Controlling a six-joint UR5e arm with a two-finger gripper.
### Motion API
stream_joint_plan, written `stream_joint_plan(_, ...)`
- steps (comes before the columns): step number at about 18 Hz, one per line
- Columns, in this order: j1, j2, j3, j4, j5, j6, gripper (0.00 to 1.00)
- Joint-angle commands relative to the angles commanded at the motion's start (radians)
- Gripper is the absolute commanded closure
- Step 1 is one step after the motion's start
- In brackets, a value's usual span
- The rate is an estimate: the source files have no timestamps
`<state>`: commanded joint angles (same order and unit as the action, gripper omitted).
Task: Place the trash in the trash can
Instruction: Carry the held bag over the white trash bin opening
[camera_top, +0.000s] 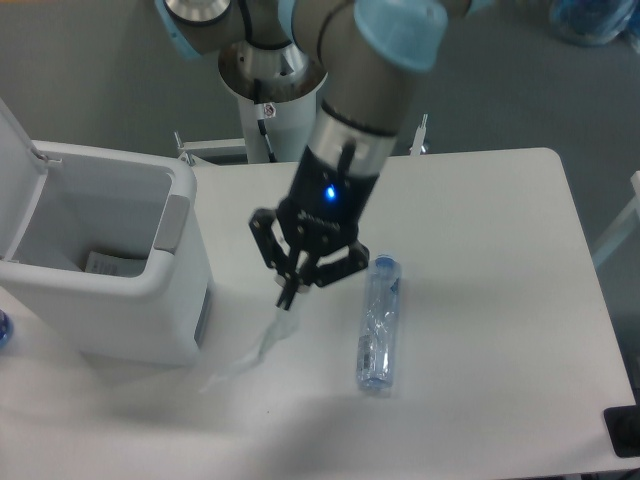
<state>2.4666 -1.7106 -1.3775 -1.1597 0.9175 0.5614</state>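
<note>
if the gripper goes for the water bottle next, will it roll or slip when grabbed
Likely to roll: the water bottle lies on its side on the flat white table, so a sideways nudge could turn it. It looks clear and mostly empty, so probably light and easily squashed. Its smooth plastic may slip unless the gripper, now pinching the floppy wrapper, closes across the body.

The arm has moved up, its pincer (290, 297) pointing downward with fingers pinched together.
</note>
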Motion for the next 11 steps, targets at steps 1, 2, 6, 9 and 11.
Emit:
stream_joint_plan(1,0.0,0.017,-0.002,0.0,-0.011,0.0,1.0)
stream_joint_plan(2,0.0,0.032,-0.005,0.0,-0.018,0.0,1.0)
stream_joint_plan(6,0.0,0.087,-0.024,-0.002,-0.042,0.0,1.0)
stream_joint_plan(9,-0.003,0.12,-0.035,-0.002,-0.066,-0.003,1.0)
stream_joint_plan(11,-0.005,0.137,-0.035,-0.002,-0.107,-0.024,1.0)
